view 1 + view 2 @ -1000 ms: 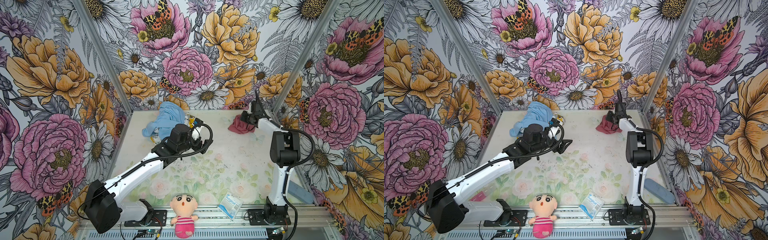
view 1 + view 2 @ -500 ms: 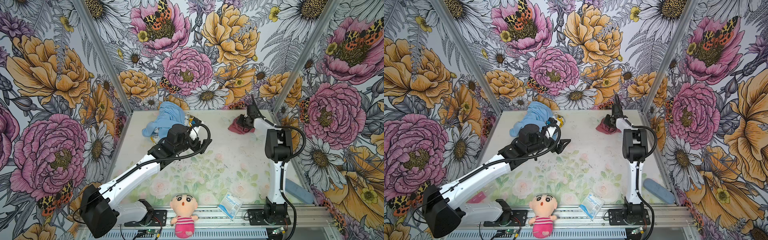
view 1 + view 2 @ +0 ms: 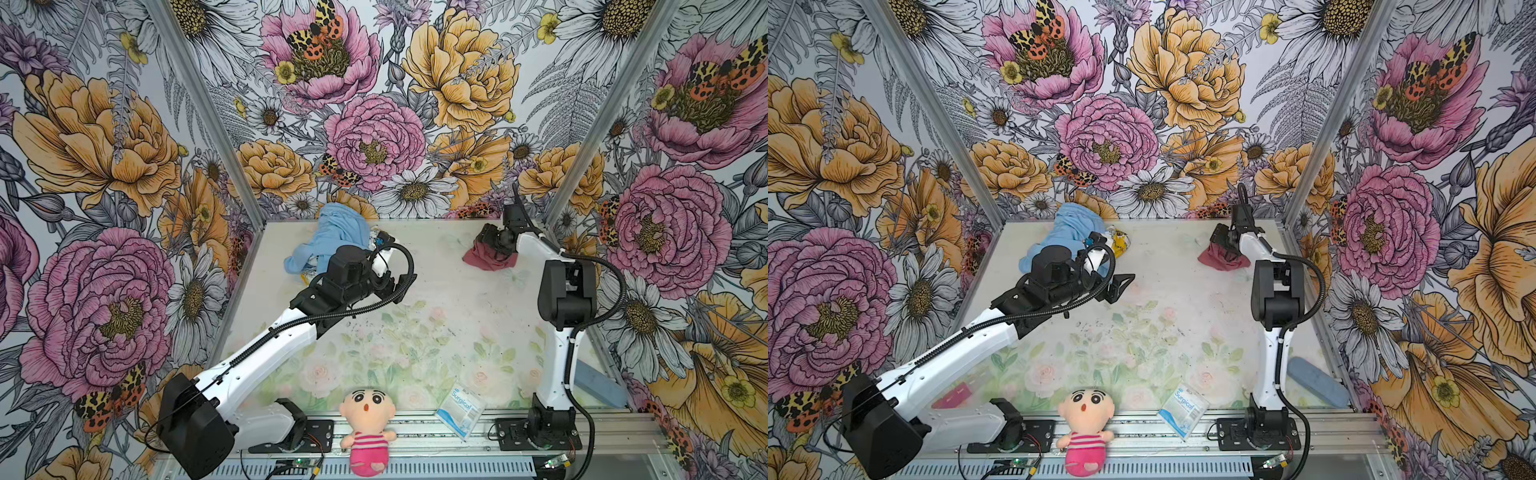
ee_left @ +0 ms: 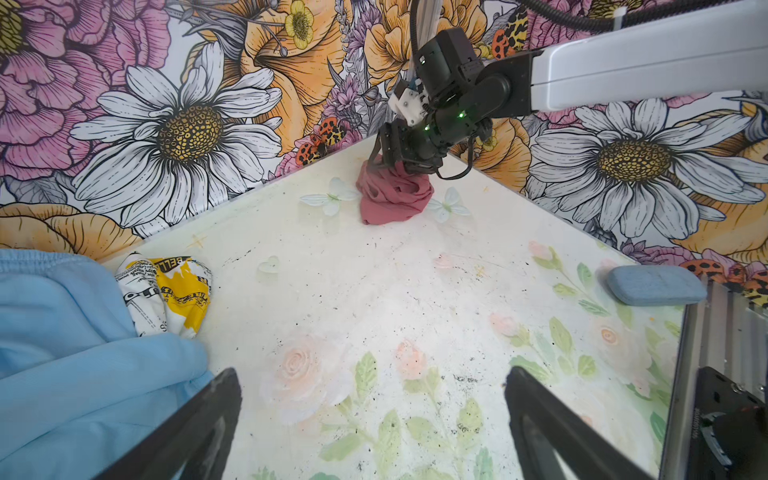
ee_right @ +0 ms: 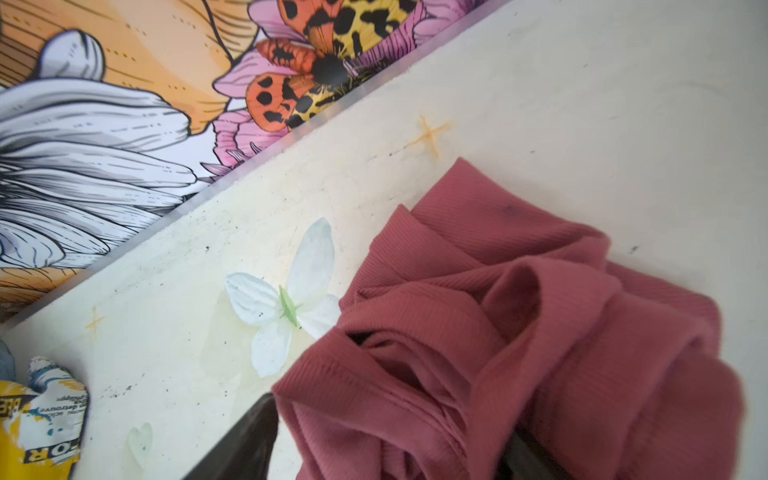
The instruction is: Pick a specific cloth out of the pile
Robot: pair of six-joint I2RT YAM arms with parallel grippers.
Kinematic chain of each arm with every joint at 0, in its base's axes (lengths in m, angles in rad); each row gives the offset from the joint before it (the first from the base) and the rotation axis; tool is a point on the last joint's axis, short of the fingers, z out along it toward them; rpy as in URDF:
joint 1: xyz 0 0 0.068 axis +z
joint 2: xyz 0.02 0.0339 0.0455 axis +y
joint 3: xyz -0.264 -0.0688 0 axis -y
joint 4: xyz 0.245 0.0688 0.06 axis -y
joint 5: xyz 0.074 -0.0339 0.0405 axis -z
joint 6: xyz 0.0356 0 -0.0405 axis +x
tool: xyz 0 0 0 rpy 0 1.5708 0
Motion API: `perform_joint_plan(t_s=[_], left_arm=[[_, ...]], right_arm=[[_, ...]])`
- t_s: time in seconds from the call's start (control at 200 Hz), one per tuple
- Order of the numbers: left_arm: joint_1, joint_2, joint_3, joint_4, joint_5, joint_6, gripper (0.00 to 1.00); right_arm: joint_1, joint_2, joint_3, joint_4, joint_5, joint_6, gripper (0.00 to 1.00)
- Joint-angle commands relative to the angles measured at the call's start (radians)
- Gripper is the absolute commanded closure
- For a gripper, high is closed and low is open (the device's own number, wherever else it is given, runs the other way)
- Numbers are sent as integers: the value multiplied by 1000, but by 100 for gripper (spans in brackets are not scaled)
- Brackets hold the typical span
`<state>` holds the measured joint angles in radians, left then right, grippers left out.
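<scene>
In a top view the cloth lies on the table directly beneath my right pincer, well apart from the pile. Left wrist view: my left pincer gapes empty, with the pile just beside it. Right wrist view: the jaws are parted with rose folds slack between them. I judge the picking-out done and only the pull-away left.

In a top view, the left arm is extended toward two o'clock, the left gripper held wide open. The right gripper, reached between eleven and twelve o'clock, is spread apart.

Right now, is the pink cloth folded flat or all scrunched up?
Scrunched: the small dusty-rose fabric cloth lies in a rumpled, creased heap.
</scene>
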<state>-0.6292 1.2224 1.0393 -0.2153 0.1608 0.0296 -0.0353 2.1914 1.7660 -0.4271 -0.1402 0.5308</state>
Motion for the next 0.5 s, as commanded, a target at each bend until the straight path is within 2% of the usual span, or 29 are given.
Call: perform_joint_plan(t_s=[0.0,0.495], left_arm=[[24,-24,19,6,45,20,1],[55,-26,21,1,62,33,1]], right_arm=[[-13,-85,-8,-12,-15,9,22],[-3,-102,3,-11,-136,50,22]])
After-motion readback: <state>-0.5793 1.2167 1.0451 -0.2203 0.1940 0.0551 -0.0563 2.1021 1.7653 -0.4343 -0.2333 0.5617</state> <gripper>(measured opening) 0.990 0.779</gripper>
